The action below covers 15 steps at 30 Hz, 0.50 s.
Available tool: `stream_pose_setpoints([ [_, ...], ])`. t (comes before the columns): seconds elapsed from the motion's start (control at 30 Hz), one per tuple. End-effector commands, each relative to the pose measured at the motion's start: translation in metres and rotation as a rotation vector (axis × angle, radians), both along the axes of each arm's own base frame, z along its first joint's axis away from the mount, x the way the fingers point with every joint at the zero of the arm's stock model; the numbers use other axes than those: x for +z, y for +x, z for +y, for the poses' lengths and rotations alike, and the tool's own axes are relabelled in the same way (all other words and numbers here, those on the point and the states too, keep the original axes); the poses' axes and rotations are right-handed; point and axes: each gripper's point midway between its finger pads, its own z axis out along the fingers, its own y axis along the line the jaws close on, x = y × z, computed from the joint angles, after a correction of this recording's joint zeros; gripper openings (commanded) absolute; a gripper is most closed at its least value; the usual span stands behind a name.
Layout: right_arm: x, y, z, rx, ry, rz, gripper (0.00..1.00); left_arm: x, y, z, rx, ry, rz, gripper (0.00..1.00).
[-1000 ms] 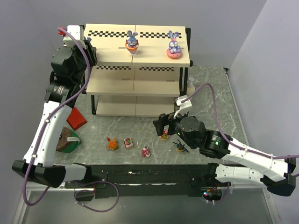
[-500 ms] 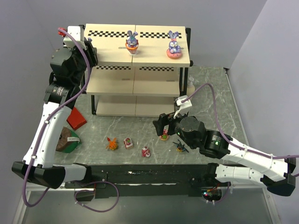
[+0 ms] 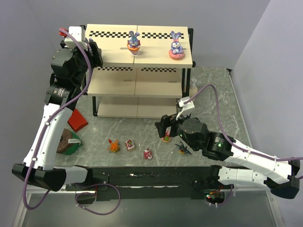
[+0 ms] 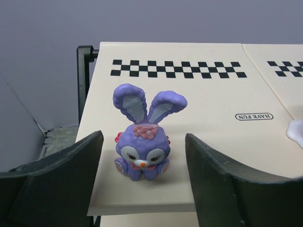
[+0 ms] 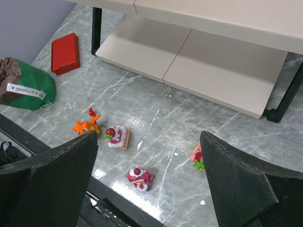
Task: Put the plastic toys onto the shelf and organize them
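The bunny [image 4: 142,146], seemingly hard, light, slick plastic, is best pinched across its round body; the left gripper [image 4: 143,138] and right gripper [image 5: 149,135] are held spread, empty.

Overhead view from behind covers all; left wrist close on shelf [image 4: 213,142], right wrist down at table [image 5: 156,118]

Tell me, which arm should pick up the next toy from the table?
Right, probably. The right arm has open jaws high over the table, beside a red-pink toy. The left arm is up at the shelf, jaws open around a bunny.
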Motion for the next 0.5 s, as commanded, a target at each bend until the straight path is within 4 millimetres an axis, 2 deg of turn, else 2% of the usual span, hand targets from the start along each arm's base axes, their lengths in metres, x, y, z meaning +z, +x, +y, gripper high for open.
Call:
stream_pose_setpoints([
  [0.0, 0.015, 0.005, -0.003, -0.037, 0.042, 0.000, 0.94, 0.026, -0.011, 0.004, 0.001, -0.006, -0.064, 0.82],
  [0.07, 0.009, 0.006, -0.006, -0.053, 0.033, 0.038, 0.94, 0.032, -0.015, 0.006, 0.004, -0.012, -0.080, 0.89],
  [0.1, 0.010, 0.011, -0.010, -0.080, 0.049, 0.059, 0.94, 0.035, -0.017, 0.005, 0.002, -0.016, -0.091, 0.99],
  [0.23, -0.001, 0.014, -0.013, -0.080, 0.055, 0.115, 0.95, 0.045, -0.026, 0.007, -0.002, -0.032, -0.121, 0.96],
  [0.47, -0.010, 0.014, -0.018, -0.085, 0.058, 0.138, 0.95, 0.057, -0.051, 0.025, 0.065, -0.057, -0.150, 0.96],
])
